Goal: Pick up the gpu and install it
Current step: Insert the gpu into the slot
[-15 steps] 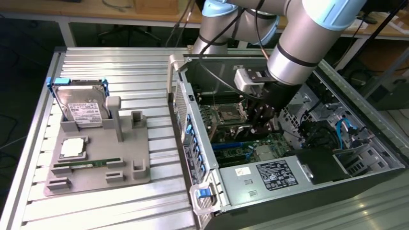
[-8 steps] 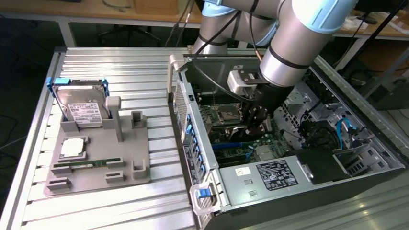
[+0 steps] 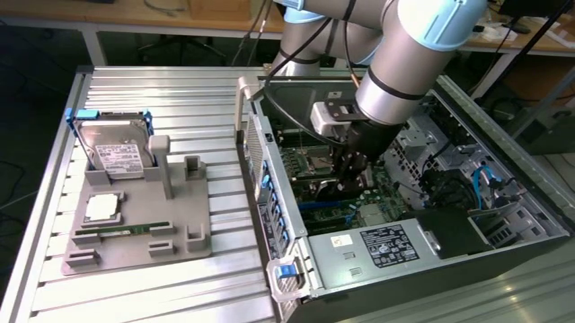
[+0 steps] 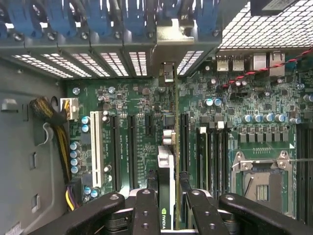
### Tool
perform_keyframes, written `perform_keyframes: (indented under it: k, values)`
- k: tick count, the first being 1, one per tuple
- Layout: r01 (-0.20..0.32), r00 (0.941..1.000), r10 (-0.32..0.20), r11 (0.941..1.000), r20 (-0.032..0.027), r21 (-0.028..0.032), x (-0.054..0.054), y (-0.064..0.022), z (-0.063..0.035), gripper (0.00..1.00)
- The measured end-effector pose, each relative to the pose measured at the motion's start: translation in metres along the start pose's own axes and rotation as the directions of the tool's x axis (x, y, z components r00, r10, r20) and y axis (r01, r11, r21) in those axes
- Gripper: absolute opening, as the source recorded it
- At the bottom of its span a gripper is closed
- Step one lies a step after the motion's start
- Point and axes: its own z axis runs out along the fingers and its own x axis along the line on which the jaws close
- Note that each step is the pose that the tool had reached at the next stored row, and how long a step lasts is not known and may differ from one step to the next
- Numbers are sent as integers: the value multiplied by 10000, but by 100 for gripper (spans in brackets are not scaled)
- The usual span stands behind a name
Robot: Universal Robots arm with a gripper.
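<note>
My jaws are part-closed on the gpu [image 4: 166,171], pinching the card edge-on between both fingers [image 4: 146,210]. In the wrist view the card stands on its edge between the fingers, its green-logo label just above the fingertips, running away from the camera toward the case's rear slot openings. Its far end with the silver bracket sits just at the slot covers [image 4: 122,63]. The card lines up between the long black slots on the motherboard [image 4: 244,98], well to the right of the white slot [image 4: 94,152]. Can't tell if the card's edge is seated in a slot or just above it.

Exterior view: my gripper [image 3: 352,176] is down inside the open PC case [image 3: 503,229], arm [image 3: 409,60] coming in from above. The gripper hangs over the middle of the motherboard, near the CPU socket [image 3: 321,160]. The PSU [image 3: 378,252] lies at the near end of the case, close to the camera.

To the exterior view's left, well apart from the case, a grey parts tray [image 3: 134,249] sits on the ribbed metal table [image 3: 171,94]. On it: hard drive [image 3: 117,156] standing tilted in its blue holder, a CPU [image 3: 102,207] flat, a green RAM stick [image 3: 121,231] in its groove.
</note>
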Motion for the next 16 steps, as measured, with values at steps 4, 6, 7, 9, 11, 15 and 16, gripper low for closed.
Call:
perform_keyframes:
  k: [4, 6, 7, 9, 11, 15, 16]
  values:
    - [-1, 10000, 1, 10000, -3, -1, -2, 24, 18, 27]
    - [0, 10000, 0, 10000, -4, -1, -2, 26, 18, 27]
    - [1, 10000, -1, 10000, -2, -1, -2, 26, 20, 27]
    - [0, 10000, 0, 10000, 3, 1, -2, 26, 28, 27]
    - [-1, 10000, 1, 10000, 0, 0, 0, 26, 34, 27]
    - [7, 10000, -7, 10000, -1, 0, 22, 25, 42, 27]
    - [14, 10000, -14, 10000, 1, 0, 24, 25, 46, 27]
